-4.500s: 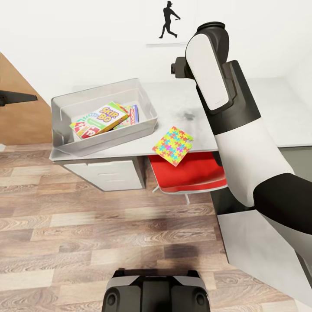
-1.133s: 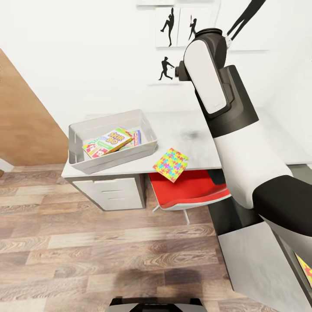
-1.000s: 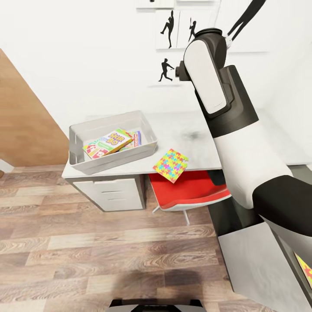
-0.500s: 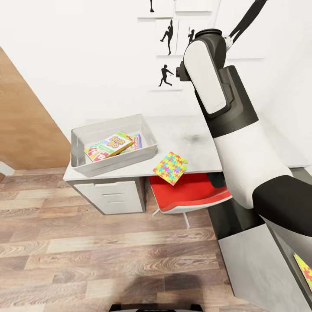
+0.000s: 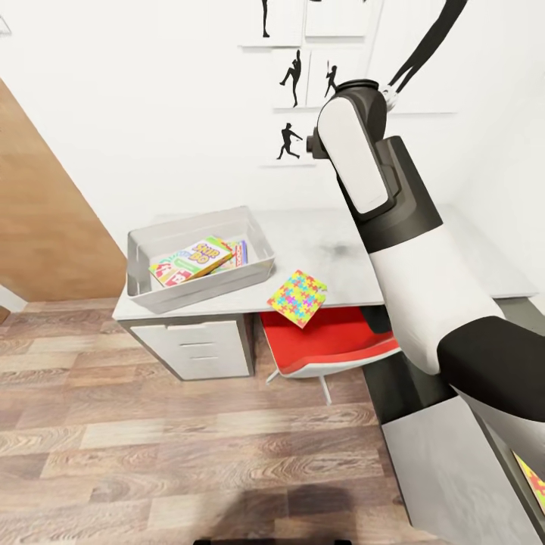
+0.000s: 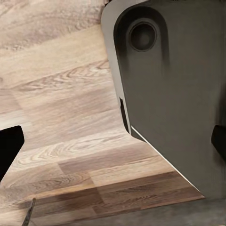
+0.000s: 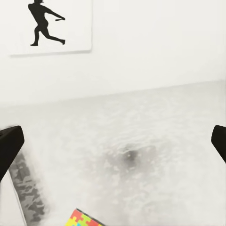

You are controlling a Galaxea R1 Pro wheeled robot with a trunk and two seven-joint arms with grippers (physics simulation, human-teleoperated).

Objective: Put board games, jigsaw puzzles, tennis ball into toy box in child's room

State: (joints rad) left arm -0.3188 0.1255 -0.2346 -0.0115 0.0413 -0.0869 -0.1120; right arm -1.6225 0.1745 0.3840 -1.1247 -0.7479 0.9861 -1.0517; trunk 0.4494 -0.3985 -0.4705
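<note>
The see-through toy box (image 5: 144, 250) stands at the left end of the light grey table (image 5: 333, 246). Inside it the Skip-Bo board game (image 5: 189, 261) lies on top of other printed boxes (image 5: 238, 252). One jigsaw puzzle (image 5: 297, 297) lies at the table's front edge, partly overhanging; its corner (image 7: 82, 219) shows in the right wrist view. A second jigsaw puzzle (image 5: 534, 481) lies on the lower dark section at the far right. My right gripper (image 7: 113, 143) hovers open above the tabletop. My left gripper (image 6: 113, 146) hangs open over the floor. The tennis ball and the bed are out of view.
A red chair (image 5: 329, 344) is tucked under the table below the overhanging puzzle. Grey drawers (image 5: 198, 350) sit under the toy box. My raised right arm (image 5: 378, 197) hides part of the tabletop. Baseball silhouettes (image 5: 288, 140) hang on the white wall. Wood floor (image 5: 189, 446) lies in front.
The whole head view has shifted: the table looks smaller and more wall pictures show, so the camera moved. Toy box, games and puzzles keep their places on the table.
</note>
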